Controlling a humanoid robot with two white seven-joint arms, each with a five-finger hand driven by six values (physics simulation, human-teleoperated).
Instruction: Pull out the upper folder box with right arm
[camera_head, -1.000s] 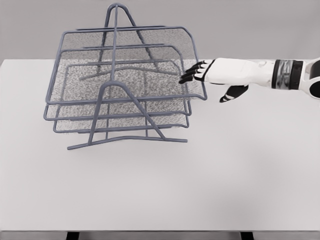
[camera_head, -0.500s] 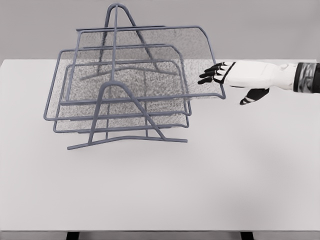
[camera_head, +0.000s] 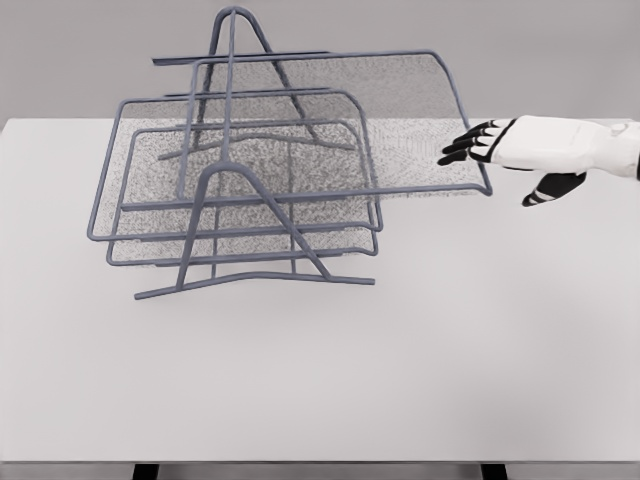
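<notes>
A grey wire rack (camera_head: 232, 172) with three mesh trays stands on the white table, left of centre. The upper tray (camera_head: 400, 120) sticks out far to the right of the rack, tilted, with only its left part still inside the frame. My right hand (camera_head: 490, 172) comes in from the right edge and grips the tray's right rim. Its black fingers (camera_head: 470, 143) curl over the rim, and the thumb (camera_head: 548, 190) lies below and outside it. The middle tray (camera_head: 150, 160) and lower tray (camera_head: 240, 240) sit fully inside the rack.
The white table (camera_head: 400, 350) stretches wide in front of and to the right of the rack. A grey wall stands behind it. Two dark table legs show at the bottom edge.
My right hand has moved to the right, drawing the upper tray with it. The tray slid well out of the rack, while the rack and the two lower trays stayed put.
</notes>
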